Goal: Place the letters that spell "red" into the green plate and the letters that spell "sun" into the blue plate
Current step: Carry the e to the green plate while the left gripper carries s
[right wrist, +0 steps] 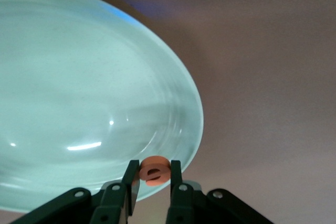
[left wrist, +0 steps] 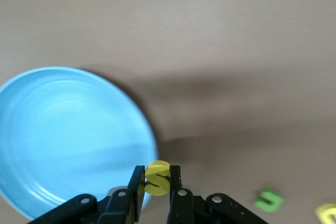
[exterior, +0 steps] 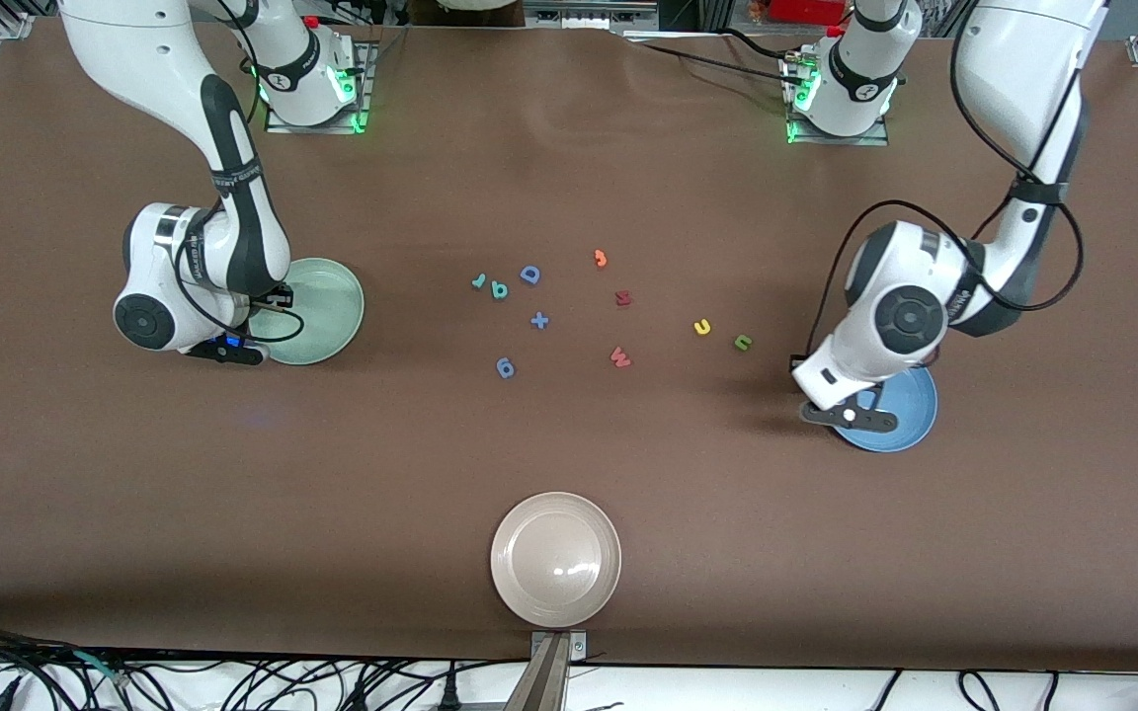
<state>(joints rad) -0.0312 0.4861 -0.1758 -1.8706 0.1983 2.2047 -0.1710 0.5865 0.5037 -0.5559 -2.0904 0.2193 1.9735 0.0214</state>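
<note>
Brown table (exterior: pixel 569 178): our left hand (left wrist: pixel 156 182) grips yellow "s" (left wrist: pixel 156 177) at blue plate (left wrist: pixel 63 129) rim; right hand (right wrist: pixel 154 179) grips orange "e" (right wrist: pixel 155 170) at green plate (right wrist: pixel 79 93) rim. Move inward before releasing.

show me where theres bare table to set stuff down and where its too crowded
Free: the wide stretch between the beige plate and the loose letters, and the strip between those letters and the arm bases. Crowded: mid-table, where the letters lie scattered. The left gripper holding the yellow s hangs just outside the blue plate's rim; the right gripper holding the orange e, over the green plate.
</note>
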